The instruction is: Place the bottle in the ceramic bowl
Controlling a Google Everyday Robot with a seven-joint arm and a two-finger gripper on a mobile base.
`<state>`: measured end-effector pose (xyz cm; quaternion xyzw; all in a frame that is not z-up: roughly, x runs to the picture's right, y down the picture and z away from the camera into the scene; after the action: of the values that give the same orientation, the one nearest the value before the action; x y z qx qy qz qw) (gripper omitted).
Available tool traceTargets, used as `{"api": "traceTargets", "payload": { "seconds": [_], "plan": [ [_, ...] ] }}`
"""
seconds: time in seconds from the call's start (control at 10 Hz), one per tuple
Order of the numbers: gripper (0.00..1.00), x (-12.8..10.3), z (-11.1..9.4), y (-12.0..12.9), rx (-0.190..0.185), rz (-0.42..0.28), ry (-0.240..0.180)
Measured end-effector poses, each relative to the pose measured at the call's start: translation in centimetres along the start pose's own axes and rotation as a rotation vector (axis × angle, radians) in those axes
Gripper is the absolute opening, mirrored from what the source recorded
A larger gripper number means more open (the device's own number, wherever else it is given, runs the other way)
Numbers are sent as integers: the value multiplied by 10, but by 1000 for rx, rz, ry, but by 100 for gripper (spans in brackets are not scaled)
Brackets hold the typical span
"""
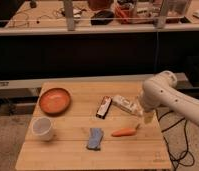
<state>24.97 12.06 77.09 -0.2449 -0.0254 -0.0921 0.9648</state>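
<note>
**Q:** Pincer position and state?

**A:** I log the pincer [147,118] low over the right edge of the bench [68,157], at the end of the white arm [169,96]. Whether it is released or clenched, I cannot tell from this view.

**Q:** Bottle relative to pincer?

**A:** The bottle [124,104] lies flat on the bench at about 10 o'clock from the pincer, and near it. Its long axis runs roughly 10 to 4. Its right end meets the arm's outline, so I cannot tell whether the two touch.

**Q:** Bowl?

**A:** The ceramic bowl [55,100] sits at 9 o'clock from the bottle, well apart from it, towards the bench's left edge.

**Q:** Other items?

**A:** A dark bar [104,107] lies just beside the bottle at its 9 o'clock. A carrot [125,132] lies at 6 o'clock from the bottle and 8 o'clock from the pincer. A blue cloth [95,138] lies at 8 o'clock from the carrot. A white cup [42,128] stands upright at 7 o'clock from the bowl.
</note>
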Motion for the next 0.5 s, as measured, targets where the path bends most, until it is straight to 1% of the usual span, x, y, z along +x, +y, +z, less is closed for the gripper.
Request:
{"api": "traceTargets", "payload": {
  "seconds": [0.4,0.5],
  "plan": [
    [80,0,15,-5,7,-10,-8],
    [80,-1,22,-6,6,-12,-10]
  ]
}}
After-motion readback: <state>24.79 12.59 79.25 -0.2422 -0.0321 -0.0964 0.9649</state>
